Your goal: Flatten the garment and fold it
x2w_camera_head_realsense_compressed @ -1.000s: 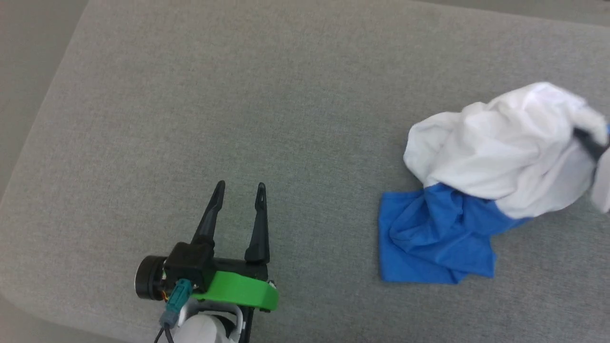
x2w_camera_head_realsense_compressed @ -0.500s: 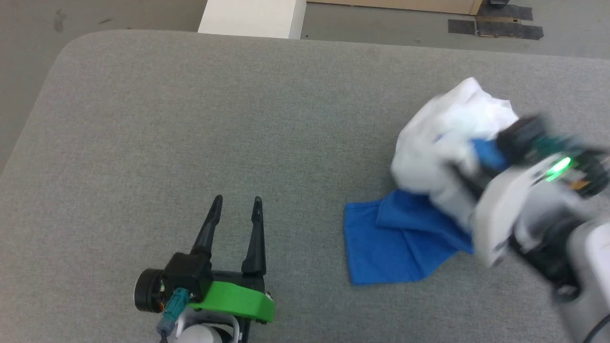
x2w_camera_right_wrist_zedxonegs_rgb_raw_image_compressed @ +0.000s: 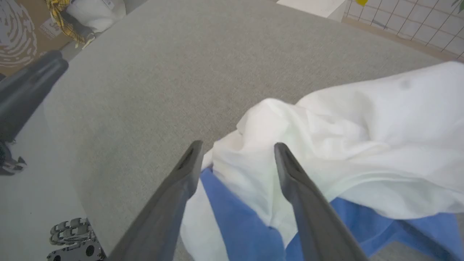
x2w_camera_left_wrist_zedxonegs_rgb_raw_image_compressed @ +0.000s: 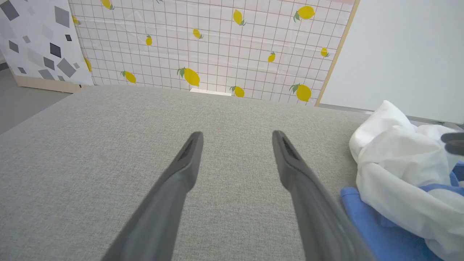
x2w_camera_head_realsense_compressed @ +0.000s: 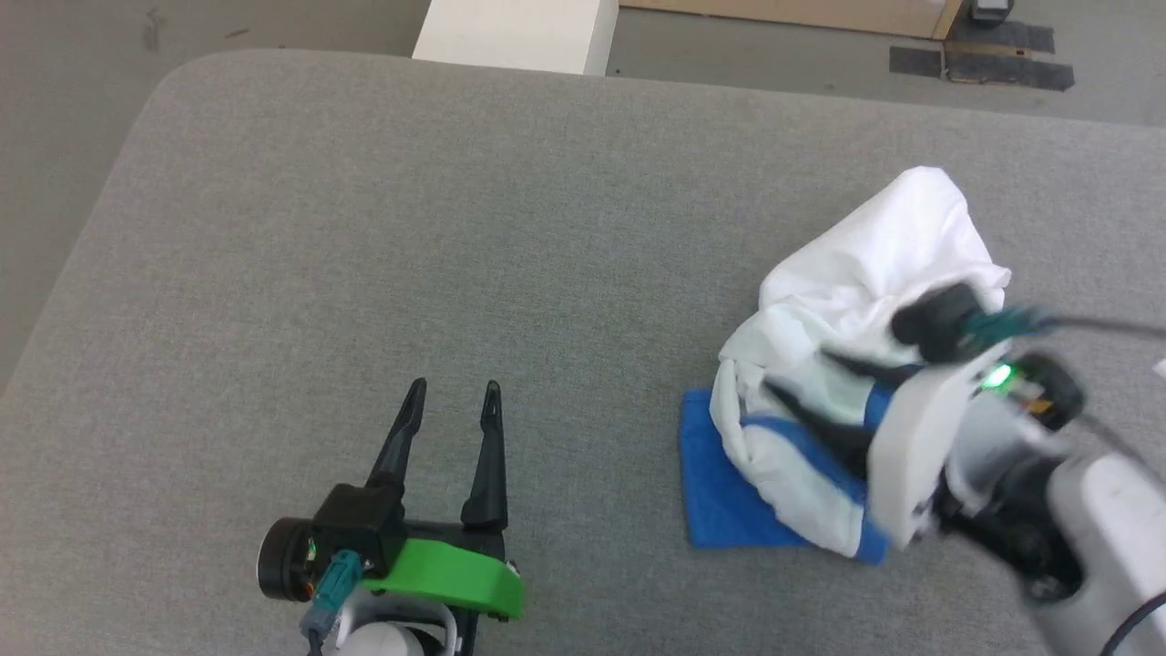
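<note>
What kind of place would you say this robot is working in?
Probably a robotics lab or test room: a grey padded table, a lemon-patterned backdrop panel, and black tape patches on the floor.

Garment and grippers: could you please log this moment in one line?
garment: crumpled heap, unfolded | right gripper: open, above heap | left gripper: open, clear of garment

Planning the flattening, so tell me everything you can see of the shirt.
The shirt is thin, soft white cloth with bright blue parts, crumpled in a mound, not flat, at the right of the grey table. A blue flap lies flat on the table at its near-left foot. The right gripper, open, is above the cloth.
</note>
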`<state>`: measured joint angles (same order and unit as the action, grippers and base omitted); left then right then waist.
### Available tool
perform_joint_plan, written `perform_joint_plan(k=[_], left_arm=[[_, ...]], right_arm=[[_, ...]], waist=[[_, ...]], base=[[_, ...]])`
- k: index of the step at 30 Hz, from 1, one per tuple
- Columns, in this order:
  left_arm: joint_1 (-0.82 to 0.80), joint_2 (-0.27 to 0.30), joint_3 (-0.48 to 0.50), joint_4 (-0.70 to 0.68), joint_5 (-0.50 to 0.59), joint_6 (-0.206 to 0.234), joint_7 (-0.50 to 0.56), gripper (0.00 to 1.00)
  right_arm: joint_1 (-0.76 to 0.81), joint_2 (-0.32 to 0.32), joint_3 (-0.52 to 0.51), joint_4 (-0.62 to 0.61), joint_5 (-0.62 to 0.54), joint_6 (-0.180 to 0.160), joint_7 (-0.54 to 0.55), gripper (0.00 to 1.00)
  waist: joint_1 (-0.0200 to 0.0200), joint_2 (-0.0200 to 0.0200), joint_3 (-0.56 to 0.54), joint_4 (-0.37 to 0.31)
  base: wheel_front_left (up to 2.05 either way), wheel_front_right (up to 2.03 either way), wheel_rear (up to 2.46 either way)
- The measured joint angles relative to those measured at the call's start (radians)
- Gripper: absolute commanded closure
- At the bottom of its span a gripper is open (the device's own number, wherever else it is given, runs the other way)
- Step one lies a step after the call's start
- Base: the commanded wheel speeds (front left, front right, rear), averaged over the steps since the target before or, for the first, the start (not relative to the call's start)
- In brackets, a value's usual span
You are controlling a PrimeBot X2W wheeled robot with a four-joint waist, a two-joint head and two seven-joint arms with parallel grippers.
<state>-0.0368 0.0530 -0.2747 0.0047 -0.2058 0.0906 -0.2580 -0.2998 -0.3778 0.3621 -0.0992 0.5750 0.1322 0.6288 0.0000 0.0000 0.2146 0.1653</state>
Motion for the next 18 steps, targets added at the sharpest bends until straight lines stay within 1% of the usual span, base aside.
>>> perform_joint_plan(k=[3, 5, 7, 9, 11, 14, 16, 18], left_arm=[[0.001, 0.0, 0.0, -0.003, -0.007, 0.0, 0.0, 0.0], [0.002, 0.0, -0.001, -0.008, -0.007, 0.003, 0.0, 0.0], [0.001, 0.0, -0.006, -0.016, -0.008, 0.003, 0.0, 0.0], [0.0, 0.0, -0.016, -0.02, -0.015, 0.007, 0.0, 0.0], [-0.003, 0.0, -0.027, -0.021, -0.016, 0.008, 0.0, 0.0], [-0.017, 0.0, -0.041, -0.023, -0.02, 0.014, 0.0, 0.0], [-0.031, 0.0, -0.051, -0.023, -0.021, 0.017, 0.0, 0.0], [-0.044, 0.0, -0.063, -0.024, -0.025, 0.02, 0.0, 0.0]], right_arm=[[-0.055, 0.001, -0.102, -0.041, 0.007, 0.0, 0.0, 0.0], [-0.093, 0.013, -0.201, -0.052, -0.003, 0.0, -0.001, 0.0], [-0.13, 0.012, -0.283, -0.049, -0.047, 0.0, -0.003, 0.0], [-0.161, 0.008, -0.355, -0.022, -0.105, 0.0, 0.001, 0.0], [-0.183, 0.0, -0.399, 0.025, -0.152, 0.0, 0.015, 0.0], [-0.207, -0.02, -0.428, 0.112, -0.205, 0.0, 0.061, 0.0], [-0.214, -0.01, -0.444, 0.168, -0.229, 0.0, 0.122, 0.0], [-0.214, 0.014, -0.464, 0.216, -0.259, 0.0, 0.174, 0.0]], waist=[[0.0, 0.0, -0.009, 0.003], [0.0, 0.0, -0.006, 0.006], [0.0, 0.0, 0.004, 0.009], [0.0, 0.0, 0.019, 0.015], [0.0, 0.0, 0.036, 0.021], [0.0, 0.0, 0.068, 0.033], [0.0, 0.0, 0.091, 0.042], [0.0, 0.0, 0.115, 0.052]], base=[[0.0, 0.0, 0.0], [0.0, 0.0, 0.0], [0.0, 0.0, 0.0], [0.0, 0.0, 0.0], [0.0, 0.0, 0.0], [0.0, 0.0, 0.0], [0.0, 0.0, 0.0], [0.0, 0.0, 0.0]])
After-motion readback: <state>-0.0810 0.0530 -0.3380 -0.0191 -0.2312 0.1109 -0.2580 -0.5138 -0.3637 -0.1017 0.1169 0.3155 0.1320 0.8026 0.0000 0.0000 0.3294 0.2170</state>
